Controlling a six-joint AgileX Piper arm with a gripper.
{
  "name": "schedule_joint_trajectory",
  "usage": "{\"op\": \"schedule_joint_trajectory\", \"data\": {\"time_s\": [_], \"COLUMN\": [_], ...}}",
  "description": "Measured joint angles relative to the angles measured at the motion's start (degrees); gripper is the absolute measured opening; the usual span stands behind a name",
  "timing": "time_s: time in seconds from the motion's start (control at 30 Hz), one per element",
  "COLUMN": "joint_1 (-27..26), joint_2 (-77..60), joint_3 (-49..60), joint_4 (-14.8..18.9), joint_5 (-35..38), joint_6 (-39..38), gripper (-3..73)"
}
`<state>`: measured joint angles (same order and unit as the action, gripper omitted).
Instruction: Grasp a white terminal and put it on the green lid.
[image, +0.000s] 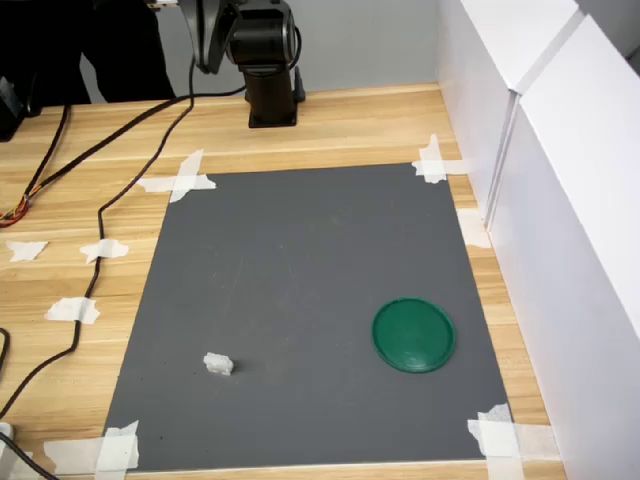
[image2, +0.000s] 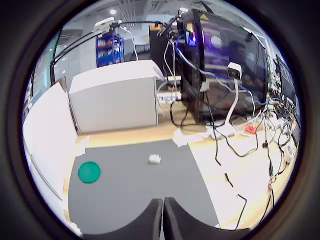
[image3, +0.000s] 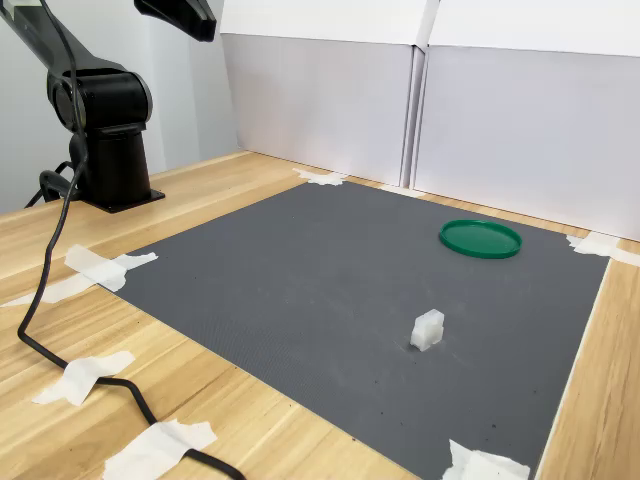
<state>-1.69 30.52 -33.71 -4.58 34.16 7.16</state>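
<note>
Starting configuration for the pick-and-place. The tiny white blocky plastic terminal (image: 218, 364) lies free on the dark grey rectangular mat (image: 300, 290), which is taped at its corners to the wooden counter (image: 350, 125). The flat round dark-green plastic lid (image: 414, 335) rests on the same mat, well apart from the terminal, toward the first exterior view's right and close to the white panel wall (image: 560, 230). In the wrist view the black pincer (image2: 163, 215) shows its two fingers pressed together with only a hairline seam between them, holding nothing. The arm is raised near its black base (image: 270, 95), at the far edge of the counter. The terminal (image2: 155, 159) sits ahead of and well below the pincer, nearly in line with the finger seam; the lid (image2: 89, 172) lies off to one side. Its long axis cannot be judged reliably at this size. The coming move probably calls for opening the fingers and descending forward.
</note>
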Motion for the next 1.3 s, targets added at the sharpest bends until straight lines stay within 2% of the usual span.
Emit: {"op": "schedule_joint_trajectory", "data": {"time_s": [0.23,0.53,0.73,0.83,0.93,1.03,1.1,1.3], "joint_1": [0.0,0.0,0.0,0.0,0.0,0.0,0.0,0.0], "joint_2": [10.4,25.5,36.4,41.0,45.1,49.1,51.3,58.0], "joint_3": [-8.4,-18.1,-27.9,-32.1,-35.6,-38.4,-39.9,-44.3], "joint_4": [0.0,0.2,0.6,2.0,4.2,5.3,5.4,5.6], "joint_5": [10.5,16.6,22.3,24.0,25.3,25.5,25.5,25.8], "joint_6": [-4.5,-16.7,-19.5,-21.1,-22.6,-24.4,-24.8,-25.1], "gripper": [-1.6,-1.6,-1.6,0.5,5.9,15.6,23.1,52.1]}}
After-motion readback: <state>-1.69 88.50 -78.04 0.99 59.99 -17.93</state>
